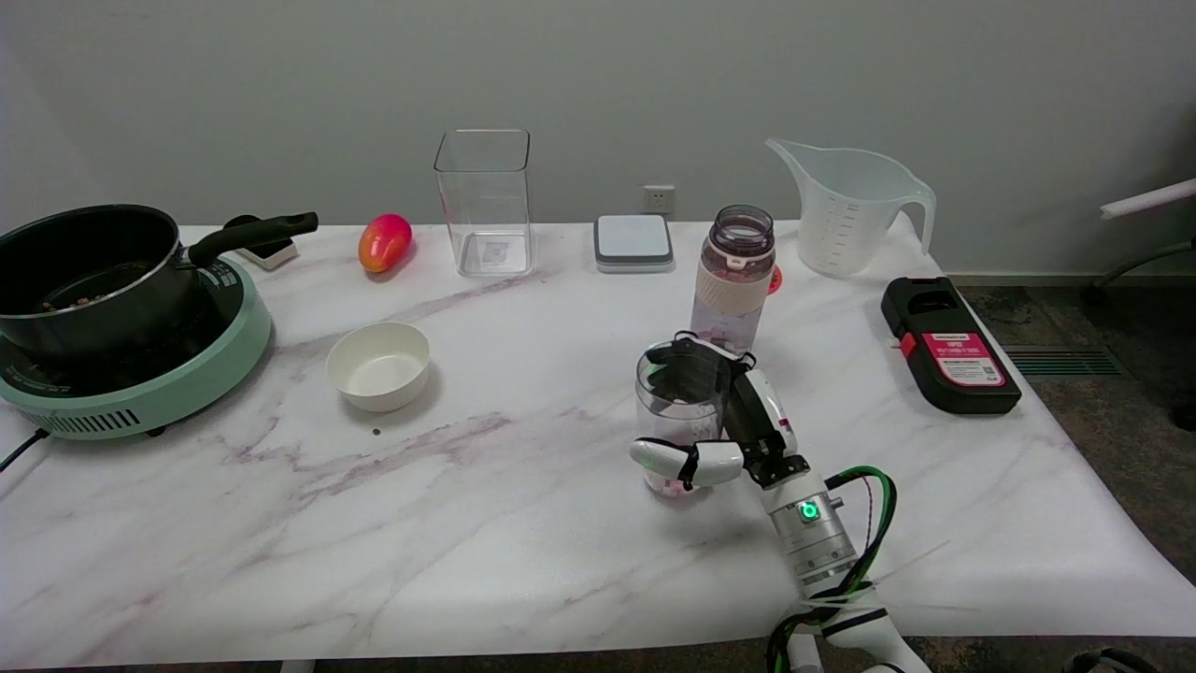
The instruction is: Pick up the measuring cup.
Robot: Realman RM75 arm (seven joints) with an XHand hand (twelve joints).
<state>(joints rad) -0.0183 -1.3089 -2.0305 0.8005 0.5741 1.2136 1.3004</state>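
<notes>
Measuring cup: small clear plastic cup, standing on white marble bench, near its front.
Hand: right hand wrapped around the cup, fingers closed on it.
Progress: grasp seems made; lifting remains.

A staged kitchen test bench inside a plain room is indicated. A marble-patterned table is set against a bare grey wall, with a wall socket seen at centre. Cooking equipment is laid out: a black pot on a green induction cooker at left, a white bowl, a large measuring jug at upper right. Dark carpet is visible at right, suggesting an office or lab rather than a home.
</notes>
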